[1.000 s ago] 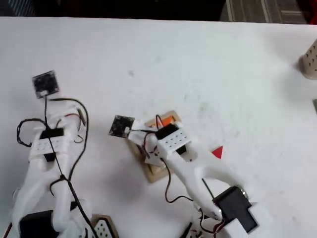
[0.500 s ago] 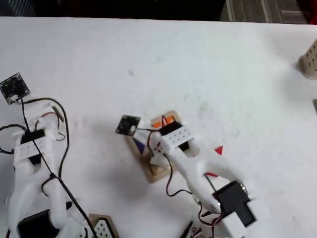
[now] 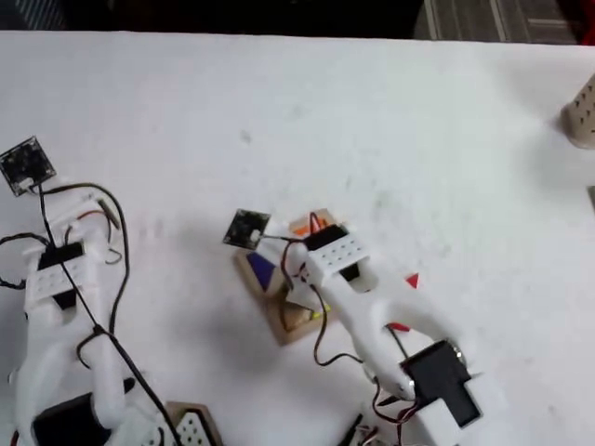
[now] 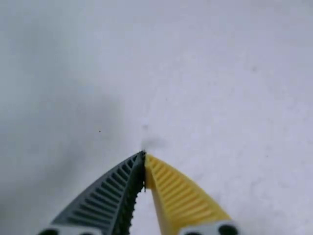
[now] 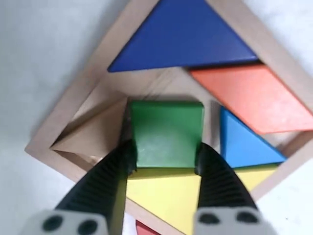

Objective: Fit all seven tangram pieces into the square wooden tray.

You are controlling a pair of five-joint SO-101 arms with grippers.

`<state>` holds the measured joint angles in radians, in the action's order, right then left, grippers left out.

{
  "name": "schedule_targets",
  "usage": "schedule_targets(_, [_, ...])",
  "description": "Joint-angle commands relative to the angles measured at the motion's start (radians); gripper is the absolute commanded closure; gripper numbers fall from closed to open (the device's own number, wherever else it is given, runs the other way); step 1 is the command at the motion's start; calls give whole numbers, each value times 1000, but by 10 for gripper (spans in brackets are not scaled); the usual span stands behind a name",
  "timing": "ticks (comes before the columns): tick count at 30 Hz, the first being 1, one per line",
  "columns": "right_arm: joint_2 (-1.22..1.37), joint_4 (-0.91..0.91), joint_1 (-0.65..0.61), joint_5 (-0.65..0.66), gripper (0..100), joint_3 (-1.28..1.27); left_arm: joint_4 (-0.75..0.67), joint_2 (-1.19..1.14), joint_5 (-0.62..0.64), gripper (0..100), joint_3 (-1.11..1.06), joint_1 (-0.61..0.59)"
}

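The square wooden tray [image 5: 73, 93] holds a dark blue medium triangle [image 5: 183, 36], an orange parallelogram [image 5: 249, 95], a light blue small triangle [image 5: 242, 144] and a yellow triangle [image 5: 161, 188]. My right gripper [image 5: 165, 155] is shut on a green square [image 5: 166, 127], low over the tray's middle beside a plain wooden triangle piece. From above, the right arm covers most of the tray [image 3: 288, 327], and the dark blue triangle [image 3: 261, 269] shows beside it. A red triangle [image 3: 411, 280] lies on the table right of the tray. My left gripper [image 4: 143, 157] is shut with nothing in it, above bare white table.
The left arm [image 3: 60, 269] stands far left with loose black cables around it. A beige perforated object [image 3: 581, 116] sits at the table's right edge. The table's far edge runs along the top of the high view.
The left arm has swung to the left, away from the tray. The right arm has shifted slightly right over the tray, uncovering the dark blue triangle.
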<state>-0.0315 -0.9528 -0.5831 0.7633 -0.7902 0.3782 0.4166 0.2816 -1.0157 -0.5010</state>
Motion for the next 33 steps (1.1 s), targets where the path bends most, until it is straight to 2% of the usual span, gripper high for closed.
schedule_targets(1, [-8, -44, 2, -43, 978, 12, -26, 4, 9, 978, 52, 22])
schedule_targets(6, [-156, -173, 67, -127, 978, 80, -49, 4, 8, 978, 40, 38])
schedule_targets(17, [-478, -300, 312, -124, 977, 92, -63, 4, 3, 978, 28, 61])
schedule_targets(21, [-552, -314, 513, -104, 977, 92, -63, 4, 2, 978, 26, 82])
schedule_targets(24, [-556, -308, 700, -18, 974, 92, -57, 4, 0, 978, 25, 105])
schedule_targets(29, [-490, -203, 941, 6, 869, 86, -63, 4, 0, 977, 6, 140])
schedule_targets(33, [-394, -97, 1046, 6, 781, 86, -63, 4, 0, 977, 3, 142])
